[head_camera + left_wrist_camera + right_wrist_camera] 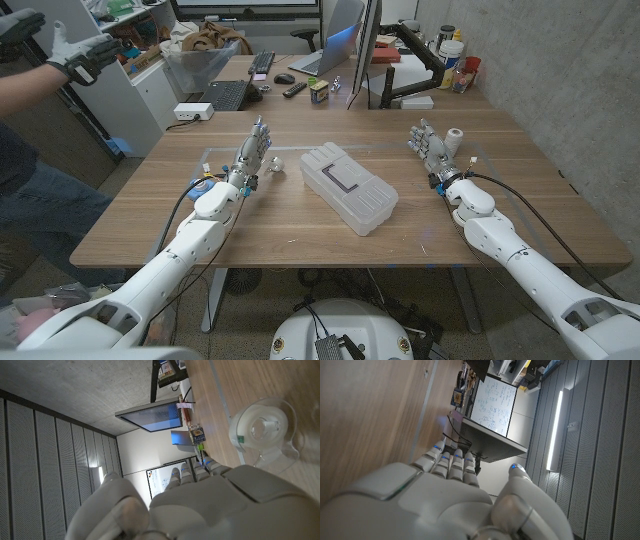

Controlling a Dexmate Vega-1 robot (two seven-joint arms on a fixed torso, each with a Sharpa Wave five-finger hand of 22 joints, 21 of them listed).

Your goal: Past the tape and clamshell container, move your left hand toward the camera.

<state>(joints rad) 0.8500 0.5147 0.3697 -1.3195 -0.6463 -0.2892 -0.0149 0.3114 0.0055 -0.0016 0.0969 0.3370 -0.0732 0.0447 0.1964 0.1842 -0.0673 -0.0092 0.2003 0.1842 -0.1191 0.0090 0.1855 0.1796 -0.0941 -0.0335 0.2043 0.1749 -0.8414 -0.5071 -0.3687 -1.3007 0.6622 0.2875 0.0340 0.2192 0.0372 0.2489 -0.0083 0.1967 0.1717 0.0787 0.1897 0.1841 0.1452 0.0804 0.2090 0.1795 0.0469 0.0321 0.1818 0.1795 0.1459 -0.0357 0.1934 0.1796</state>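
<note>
Head view: left hand (252, 152) released, fingers apart, just beside tape (277, 163); clamshell container (348, 187) mid-counter (300, 235); right hand (432, 146) released, empty.
Left wrist view: tape (263, 430) dispenser near hand (210, 505).

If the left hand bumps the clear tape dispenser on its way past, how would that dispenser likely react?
The tape dispenser looks like thin clear plastic around a small roll, so it is probably light and would skid on the smooth wooden table. Its rounded body suggests it could tip or spin. The left hand is close beside it, so contact seems plausible.
</note>
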